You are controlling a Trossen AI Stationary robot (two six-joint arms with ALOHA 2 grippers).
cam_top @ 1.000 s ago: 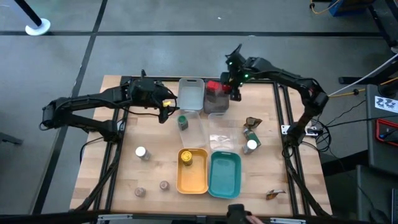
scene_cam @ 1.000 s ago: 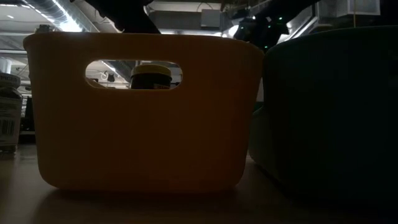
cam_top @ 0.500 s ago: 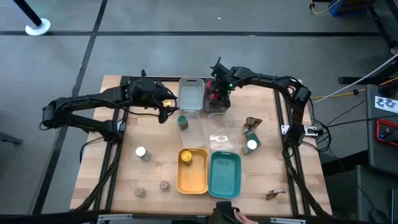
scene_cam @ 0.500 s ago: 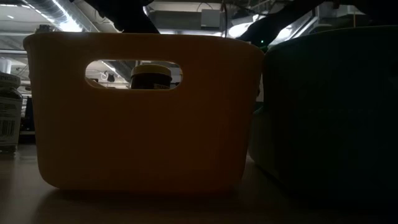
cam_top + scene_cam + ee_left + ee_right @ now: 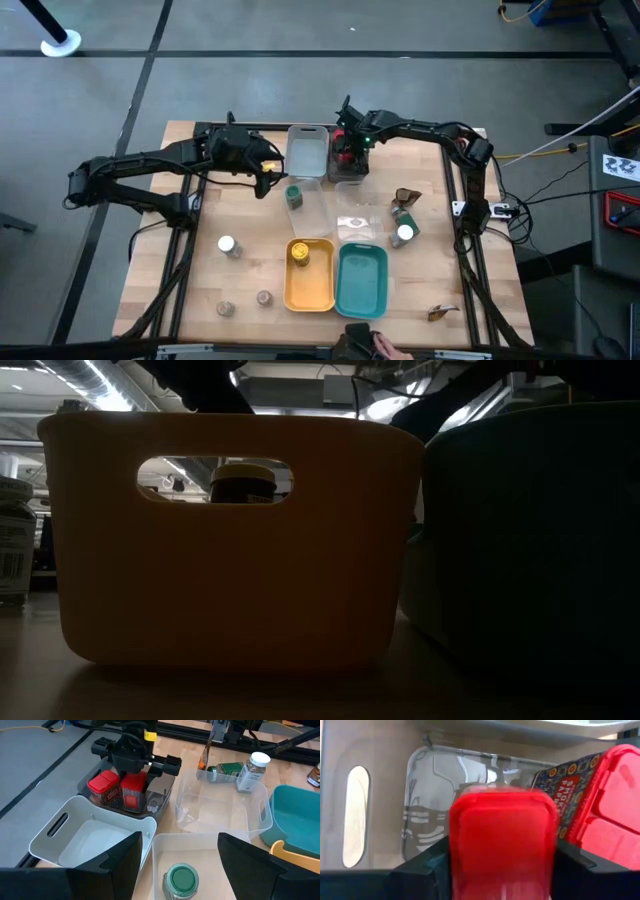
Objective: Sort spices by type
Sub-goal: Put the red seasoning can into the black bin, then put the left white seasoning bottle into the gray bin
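My right gripper [image 5: 347, 146] has begun to open around a red boxy spice tin [image 5: 134, 791] inside the dark grey tray [image 5: 349, 172] at the table's far side. A second red tin [image 5: 103, 787] stands beside it in that tray. My left gripper [image 5: 263, 170] is open and hovers left of the white tray [image 5: 306, 150], touching nothing. A green-lidded jar [image 5: 293, 195] stands in a clear tray just ahead of it. A yellow-lidded jar [image 5: 300, 253] sits in the yellow tray [image 5: 310, 290]. My right gripper has the red tin's lid end [image 5: 502, 830] between its two loosening fingers [image 5: 427, 867], which come from above and point down. The tin stands upright, low in the grey tray beside the other red tin. I cannot tell whether its base rests on the tray floor.
A teal tray [image 5: 362, 285] sits beside the yellow one, with a second clear tray [image 5: 357, 225] farther in. A white-lidded jar [image 5: 228, 245] and two small brown jars [image 5: 264, 298] stand near left. A green tin and another white-lidded jar [image 5: 404, 232] lie right. The low view is blocked by the yellow tray [image 5: 230, 560].
My right gripper has carried the red tin toward the table's left and lowered it into the grey tray, next to the other red tin. It has now begun to open around the tin.
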